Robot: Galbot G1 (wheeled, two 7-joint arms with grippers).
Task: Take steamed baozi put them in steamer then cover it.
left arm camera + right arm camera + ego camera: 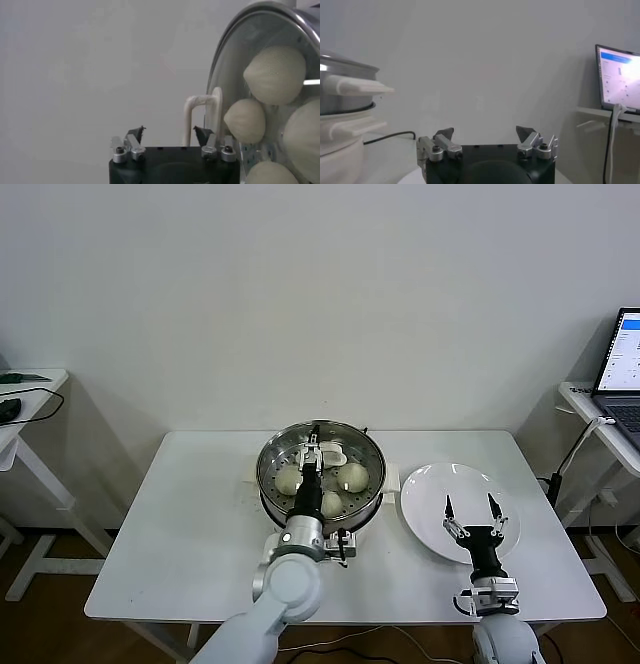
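Observation:
The steamer (268, 466) stands mid-table with the clear glass cover (362, 452) lying on it. The baozi (289, 479) show through the glass; in the left wrist view several baozi (275, 75) sit under the cover (225, 65). The cover's cream-white handle (202, 116) stands up at its middle. My left gripper (314, 440) is open over the cover, its fingertips (169, 133) empty, with the handle just beyond one fingertip. My right gripper (470, 504) hangs open and empty above the white plate (425, 489); it also shows in the right wrist view (485, 134).
The steamer's side (340, 85) and white base (340, 145) lie off to one side of the right gripper. A laptop (625, 364) sits on a side table at the right. Another side table (30, 399) stands at the left. A cable (385, 137) runs behind the steamer.

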